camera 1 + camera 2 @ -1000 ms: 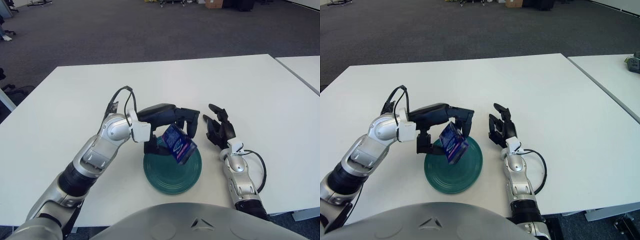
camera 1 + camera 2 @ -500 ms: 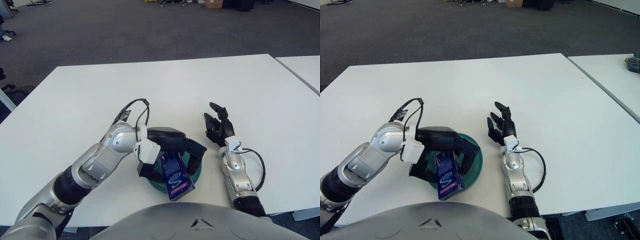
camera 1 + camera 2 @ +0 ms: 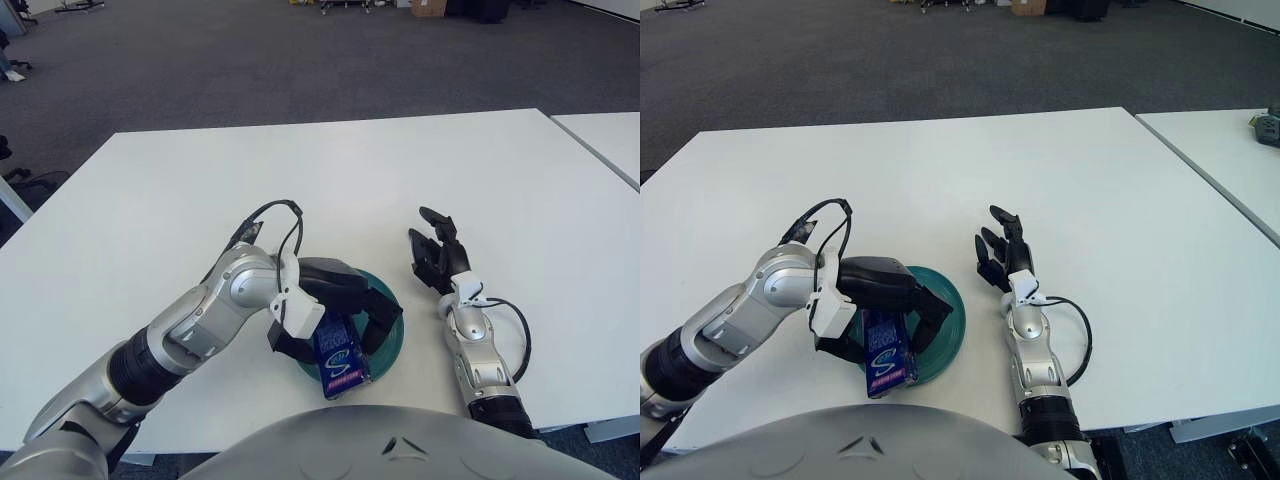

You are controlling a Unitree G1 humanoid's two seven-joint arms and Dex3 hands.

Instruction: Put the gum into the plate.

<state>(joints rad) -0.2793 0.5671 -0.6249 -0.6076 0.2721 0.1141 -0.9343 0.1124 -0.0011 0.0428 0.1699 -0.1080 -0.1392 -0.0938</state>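
Since a moment ago, the left hand (image 3: pixel 335 300) has pulled back a little toward the robot, and the gum (image 3: pixel 338 357) has come with it. Now the blue gum pack hangs just under the hand, with dark fingers (image 3: pixel 932 311) curled around its top, so the hand is holding the gum. The pack points down and tips a little toward the robot. Its lower end is over the near edge of the plate (image 3: pixel 389 327), the green round one on the white counter (image 3: pixel 330 170). It is hard to tell if the gum touches the plate or floats just above it. The hand covers most of the left part of the plate. The right hand (image 3: pixel 437 259) is on the counter, just to the right of the plate, not touching it. Its fingers are spread and point away from the robot, and it holds nothing. The right eye view shows more of the plate's right rim (image 3: pixel 956 320) and a wider bare gap between the plate and the right hand. The left eye view shows more of the gum's front, with its light label.
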